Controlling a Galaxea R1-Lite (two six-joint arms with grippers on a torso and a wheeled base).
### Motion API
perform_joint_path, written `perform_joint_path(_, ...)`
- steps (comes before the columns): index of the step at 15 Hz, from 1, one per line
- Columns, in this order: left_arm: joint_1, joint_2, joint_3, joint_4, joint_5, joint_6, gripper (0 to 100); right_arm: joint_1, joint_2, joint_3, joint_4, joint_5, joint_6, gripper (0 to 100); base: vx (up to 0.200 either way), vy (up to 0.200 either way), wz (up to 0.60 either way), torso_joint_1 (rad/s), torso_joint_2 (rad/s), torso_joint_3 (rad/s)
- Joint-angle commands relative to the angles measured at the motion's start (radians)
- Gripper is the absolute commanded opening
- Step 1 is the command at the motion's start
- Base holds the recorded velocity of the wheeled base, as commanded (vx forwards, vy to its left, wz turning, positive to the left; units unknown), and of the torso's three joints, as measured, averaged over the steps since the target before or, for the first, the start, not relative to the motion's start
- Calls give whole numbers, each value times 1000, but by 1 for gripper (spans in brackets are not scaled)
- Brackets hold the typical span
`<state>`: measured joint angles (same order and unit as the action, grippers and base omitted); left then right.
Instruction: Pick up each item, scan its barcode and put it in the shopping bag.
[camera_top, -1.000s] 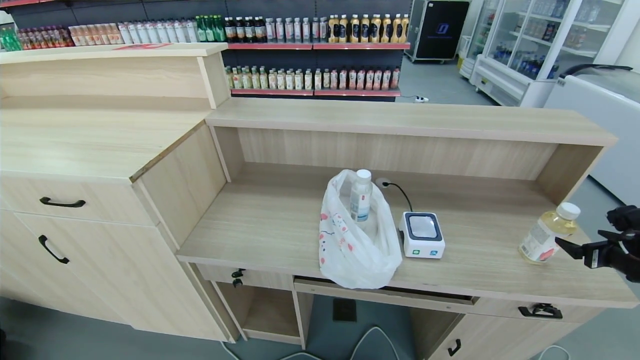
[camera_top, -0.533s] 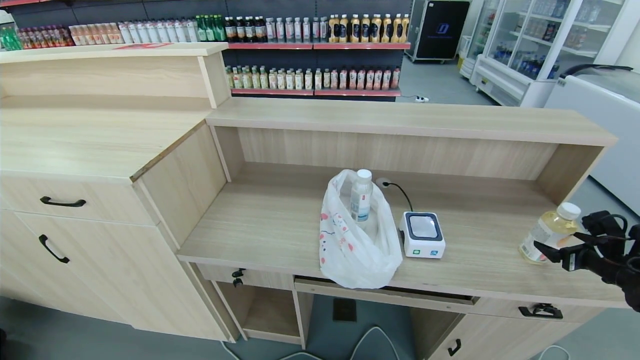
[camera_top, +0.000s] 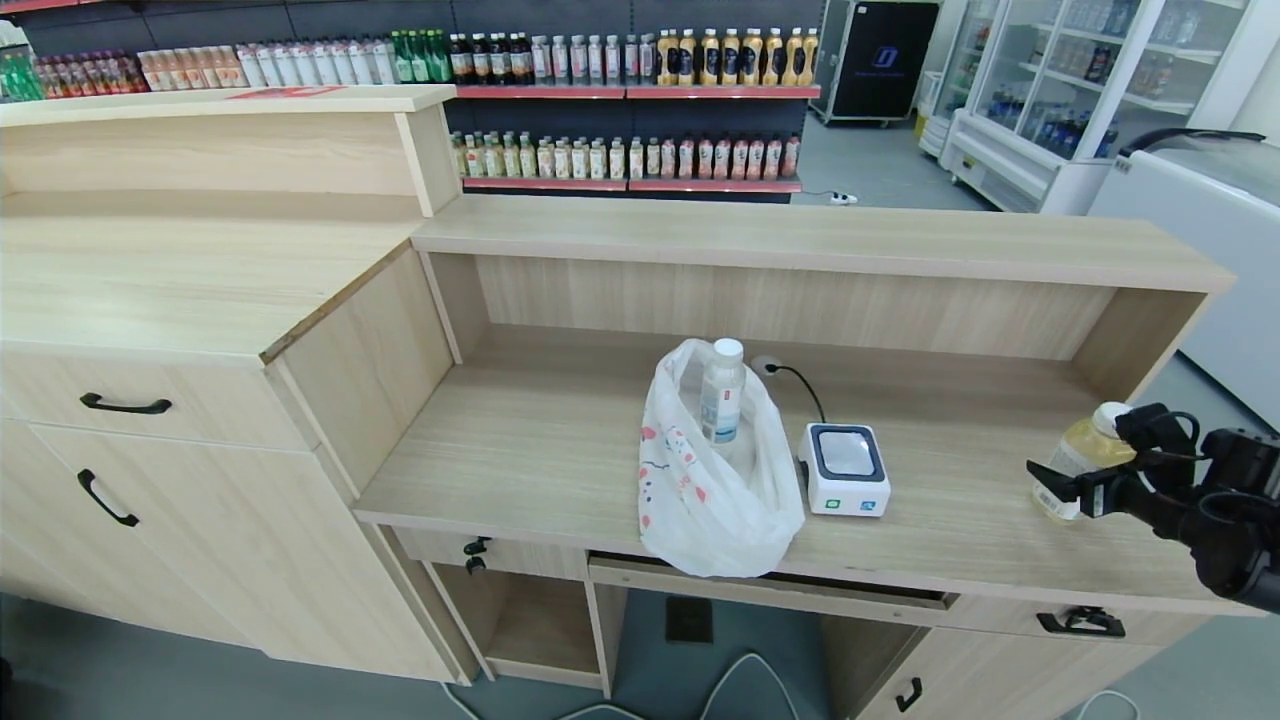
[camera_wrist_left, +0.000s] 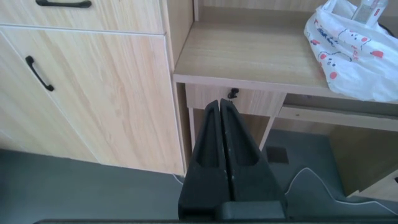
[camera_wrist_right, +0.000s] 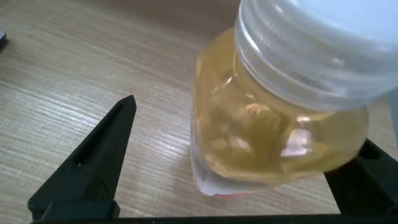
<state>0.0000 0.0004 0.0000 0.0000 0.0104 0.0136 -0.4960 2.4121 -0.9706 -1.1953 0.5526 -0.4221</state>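
Note:
A bottle of yellow liquid (camera_top: 1080, 458) (camera_wrist_right: 273, 124) with a white cap stands at the right end of the wooden desk (camera_top: 560, 440). My right gripper (camera_top: 1092, 452) (camera_wrist_right: 249, 134) is open, one finger on each side of the bottle, and a gap shows beside one finger (camera_wrist_right: 93, 168). The white shopping bag (camera_top: 700, 490) (camera_wrist_left: 348, 50) sits mid-desk with a clear bottle (camera_top: 722, 395) upright inside. A white barcode scanner (camera_top: 846, 467) lies just right of the bag. My left gripper (camera_wrist_left: 221, 109) is shut on nothing, low beside the desk's left front.
A raised counter ledge (camera_top: 800, 240) overhangs the back of the desk, and a side wall (camera_top: 1140, 340) closes its right end near the yellow bottle. The scanner's cable (camera_top: 800, 385) runs to the back. A cabinet with drawers (camera_top: 130, 420) stands on the left.
My right gripper has moved left and forward along the desk until its fingers straddle the yellow bottle. The bottle has shifted slightly left. Bag, scanner and left arm are unchanged.

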Motion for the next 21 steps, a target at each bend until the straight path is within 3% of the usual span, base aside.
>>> perform_joint_path(1, 0, 0, 0, 0, 0, -1, 0, 10, 25, -45, 3, 0, 0, 100, 0, 0, 0, 0, 0, 0)
perform_joint_path(10, 0, 0, 0, 0, 0, -1, 0, 14, 104, -128, 5, -59, -3, 100, 0, 0, 0, 0, 0, 0)
perform_joint_path(11, 0, 0, 0, 0, 0, -1, 0, 14, 105, -137, 5, -59, -3, 0, 0, 0, 0, 0, 0, 0)
perform_joint_path(21, 0, 0, 0, 0, 0, -1, 0, 31, 78, -163, 2, -62, 19, 0, 0, 0, 0, 0, 0, 0)
